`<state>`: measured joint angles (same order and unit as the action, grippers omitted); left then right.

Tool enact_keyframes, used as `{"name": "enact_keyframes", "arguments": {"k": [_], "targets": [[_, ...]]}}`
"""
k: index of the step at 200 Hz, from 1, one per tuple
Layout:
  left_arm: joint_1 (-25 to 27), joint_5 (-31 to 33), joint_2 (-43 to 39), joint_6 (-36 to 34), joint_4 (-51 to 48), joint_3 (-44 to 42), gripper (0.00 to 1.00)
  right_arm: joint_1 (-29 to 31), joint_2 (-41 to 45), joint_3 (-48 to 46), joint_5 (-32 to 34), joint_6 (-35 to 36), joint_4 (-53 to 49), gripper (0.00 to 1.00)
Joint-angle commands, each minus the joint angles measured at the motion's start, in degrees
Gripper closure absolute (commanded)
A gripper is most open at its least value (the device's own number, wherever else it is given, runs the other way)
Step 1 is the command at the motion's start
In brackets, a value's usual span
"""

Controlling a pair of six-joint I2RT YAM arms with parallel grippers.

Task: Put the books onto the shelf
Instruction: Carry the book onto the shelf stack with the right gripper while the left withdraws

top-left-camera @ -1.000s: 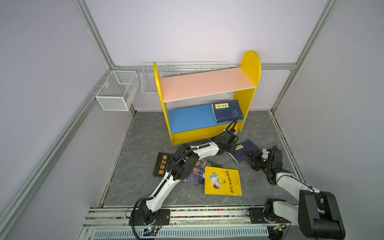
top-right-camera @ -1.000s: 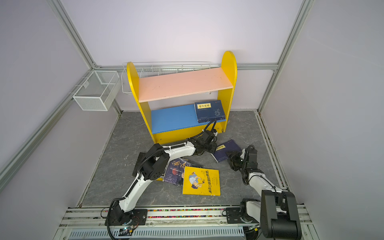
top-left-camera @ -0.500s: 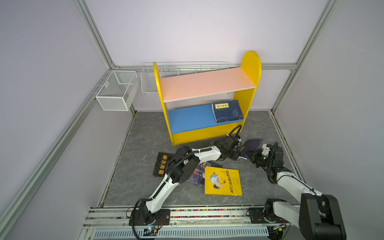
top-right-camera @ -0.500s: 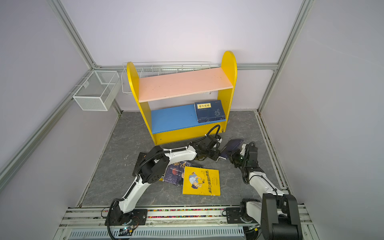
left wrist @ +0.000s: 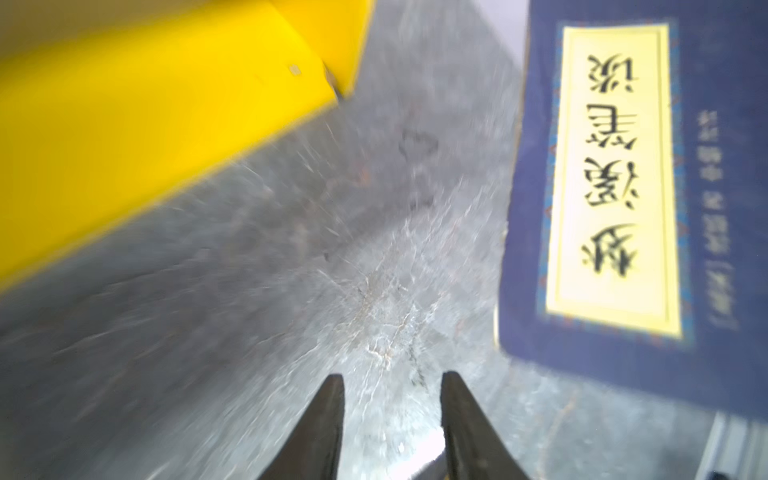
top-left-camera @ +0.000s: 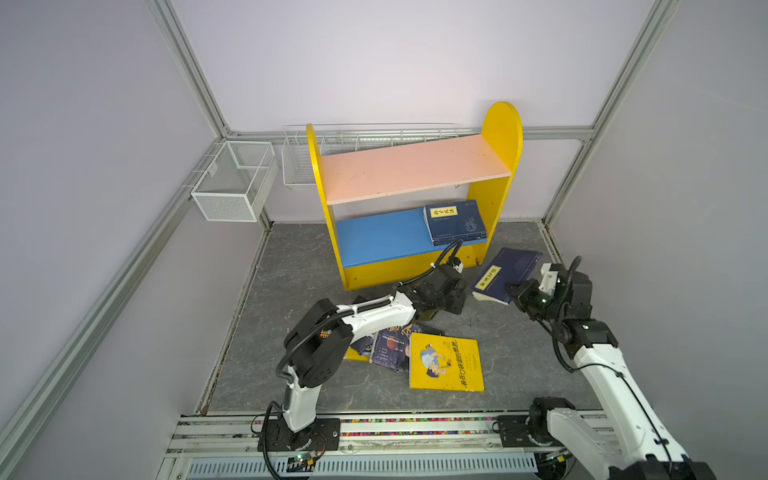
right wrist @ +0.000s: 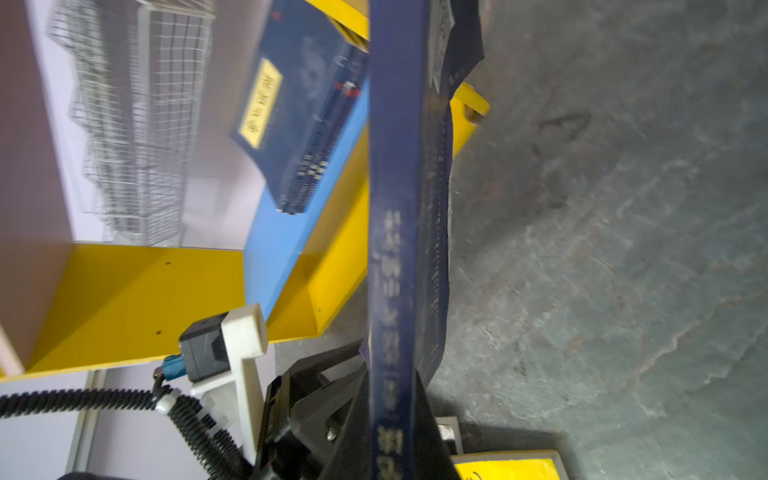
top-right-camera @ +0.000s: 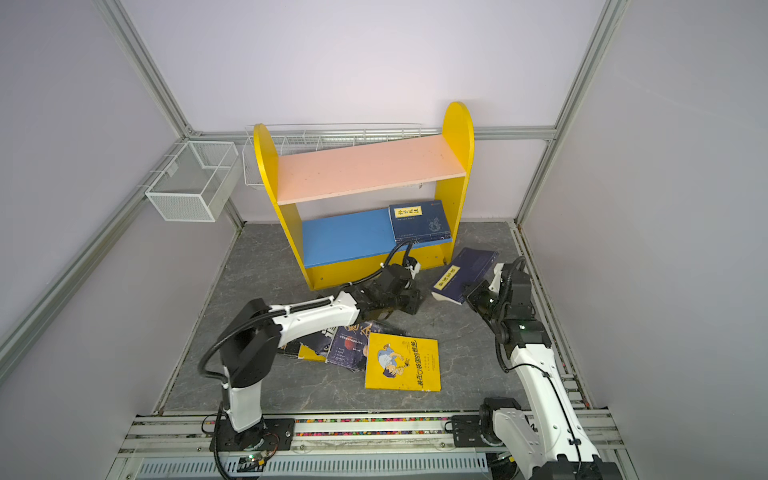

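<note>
Right fingers (top-left-camera: pixel 517 295) clamped on navy book (top-left-camera: pixel 509 270), tilted beside shelf (top-left-camera: pixel 415 170) | left fingers (left wrist: pixel 328 415) slightly apart, empty | handling: likely light, floppy; best gripped near spine

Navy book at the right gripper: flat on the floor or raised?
Raised and tilted: the right gripper is shut on the navy book, which shows edge-on between its jaws in the right wrist view.

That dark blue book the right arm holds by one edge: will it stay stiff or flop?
Probably fairly stiff: the navy book sticks out from the right tool without drooping. Its cover seems to peel away from the pages in the right wrist view, so it may flap. Held by one edge, it could slip or swing.
</note>
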<state>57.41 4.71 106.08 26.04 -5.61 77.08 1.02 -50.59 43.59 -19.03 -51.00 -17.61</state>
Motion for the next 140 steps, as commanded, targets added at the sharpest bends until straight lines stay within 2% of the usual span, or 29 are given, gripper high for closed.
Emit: {"name": "enact_keyframes", "arguments": {"k": [1,24,51,93,113,140], "targets": [[-0.62,15.15,-7.61,9.43,3.11,-8.57,0.58,2.27,1.54,2.25,-1.51,-0.67,1.41,0.94],[-1.29,26.52,-16.06,18.27,1.41,-17.79,0.56,6.28,0.7,3.63,-2.46,-5.21,10.1,0.94],[-2.1,33.22,-21.86,23.0,-3.79,-22.17,0.55,10.34,-3.96,6.38,-0.8,-7.94,18.75,0.94],[-2.21,33.45,-23.99,24.76,-4.08,-25.2,0.55,15.68,-15.42,9.82,4.21,-15.17,34.87,0.93],[-2.21,33.48,-23.87,24.54,-4.71,-25.04,0.55,17.39,-19.98,10.96,9.45,-16.41,41.47,0.93],[-2.3,32.64,-23.99,23.98,-4.74,-25.04,0.55,18.15,-25.03,13.24,16.22,-17.12,45.14,0.93]]}}
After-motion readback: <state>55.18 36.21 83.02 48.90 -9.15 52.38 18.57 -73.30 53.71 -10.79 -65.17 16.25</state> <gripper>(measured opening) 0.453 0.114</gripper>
